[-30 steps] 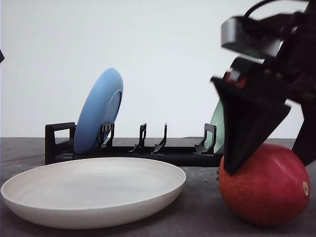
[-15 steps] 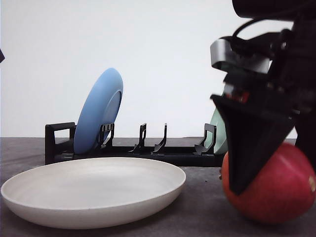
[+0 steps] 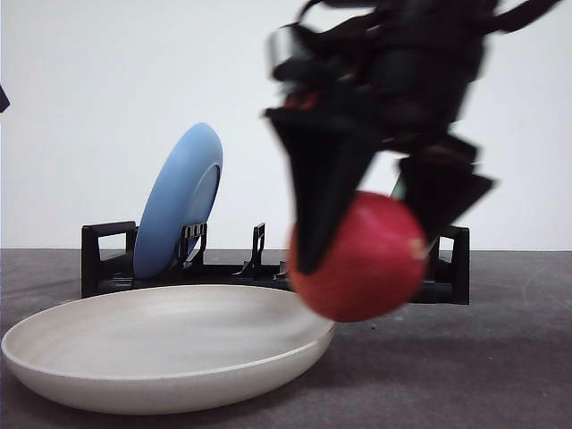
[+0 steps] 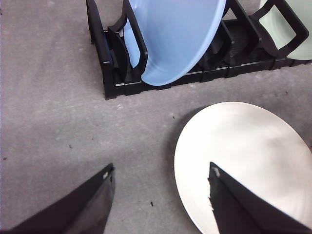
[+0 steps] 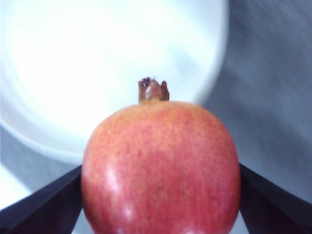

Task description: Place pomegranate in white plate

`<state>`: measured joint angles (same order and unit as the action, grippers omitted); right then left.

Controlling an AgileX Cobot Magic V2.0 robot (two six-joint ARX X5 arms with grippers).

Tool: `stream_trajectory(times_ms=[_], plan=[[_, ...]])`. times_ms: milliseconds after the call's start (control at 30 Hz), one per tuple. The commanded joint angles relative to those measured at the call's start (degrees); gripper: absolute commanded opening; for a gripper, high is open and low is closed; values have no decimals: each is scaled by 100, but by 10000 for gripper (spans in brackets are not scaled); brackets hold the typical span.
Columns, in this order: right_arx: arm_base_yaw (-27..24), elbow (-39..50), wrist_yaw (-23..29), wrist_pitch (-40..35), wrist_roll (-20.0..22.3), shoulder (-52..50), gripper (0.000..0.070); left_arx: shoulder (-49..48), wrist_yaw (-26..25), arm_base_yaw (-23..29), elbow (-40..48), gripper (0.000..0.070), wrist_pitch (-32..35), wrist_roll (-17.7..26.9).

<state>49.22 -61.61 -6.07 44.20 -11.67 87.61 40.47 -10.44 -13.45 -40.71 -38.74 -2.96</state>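
The pomegranate, red with an orange blush, hangs in the air with my right gripper shut on it. It is just above and beside the right rim of the white plate, blurred by motion. In the right wrist view the pomegranate sits between the two dark fingers, its stem end pointing at the white plate below. My left gripper is open and holds nothing, well above the table at the near-left edge of the white plate.
A black dish rack stands behind the plate, holding an upright blue plate. The left wrist view shows the rack, the blue plate and a pale green plate. Grey table surrounds them.
My right gripper has lifted the pomegranate off the table at the right and carried it left and up, to the white plate's right rim. The plates and the rack have not moved.
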Motion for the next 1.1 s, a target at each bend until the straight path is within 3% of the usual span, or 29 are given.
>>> stream_trajectory(times_ms=[0, 300, 667, 800, 933, 1067], plan=[[107, -332, -13, -102, 259, 305, 527, 28, -11, -4, -70, 360, 63, 59], [360, -1290, -21, -358, 508, 1418, 527, 28, -11, -4, -70, 360, 72, 57], [637, -1357, -34, -922, 435, 1787, 533, 28, -11, -4, -70, 360, 72, 59], [655, -1356, -34, -899, 350, 1920, 566, 28, -10, -4, -70, 360, 71, 58], [701, -1360, 5, -929, 281, 1944, 696, 28, -11, -4, -70, 360, 70, 57], [727, -1405, 38, -975, 299, 1843, 700, 28, -11, -4, -70, 360, 79, 57]])
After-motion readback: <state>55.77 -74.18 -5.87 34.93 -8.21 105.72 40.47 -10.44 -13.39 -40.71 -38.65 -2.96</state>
